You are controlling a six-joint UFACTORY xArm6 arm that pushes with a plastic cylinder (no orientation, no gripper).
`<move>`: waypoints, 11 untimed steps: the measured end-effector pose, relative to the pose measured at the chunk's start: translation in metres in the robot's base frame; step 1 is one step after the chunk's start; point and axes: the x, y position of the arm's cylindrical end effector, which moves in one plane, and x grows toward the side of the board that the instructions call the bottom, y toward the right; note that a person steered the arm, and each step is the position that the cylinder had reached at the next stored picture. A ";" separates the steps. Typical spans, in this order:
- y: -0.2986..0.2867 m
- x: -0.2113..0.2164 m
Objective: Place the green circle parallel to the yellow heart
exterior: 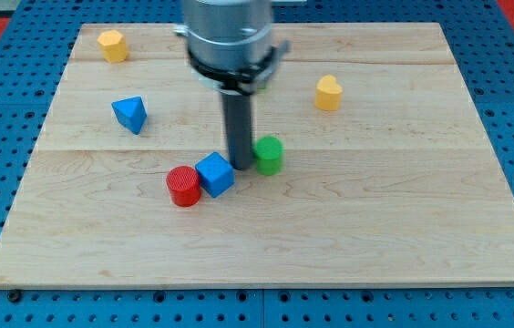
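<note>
The green circle (269,155) is a short green cylinder near the board's middle. The yellow heart (328,93) lies up and to the right of it, toward the view's top right. My tip (241,165) is at the end of the dark rod, just left of the green circle, touching or nearly touching its left side, and just right of the blue cube (215,174).
A red cylinder (183,186) sits against the blue cube's left side. A blue triangle (130,114) lies at the view's left. A yellow hexagon-like block (112,45) is at the top left. The wooden board (421,228) rests on a blue pegboard.
</note>
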 end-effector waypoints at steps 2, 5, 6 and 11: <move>0.136 -0.058; 0.181 -0.150; 0.132 -0.205; 0.054 -0.236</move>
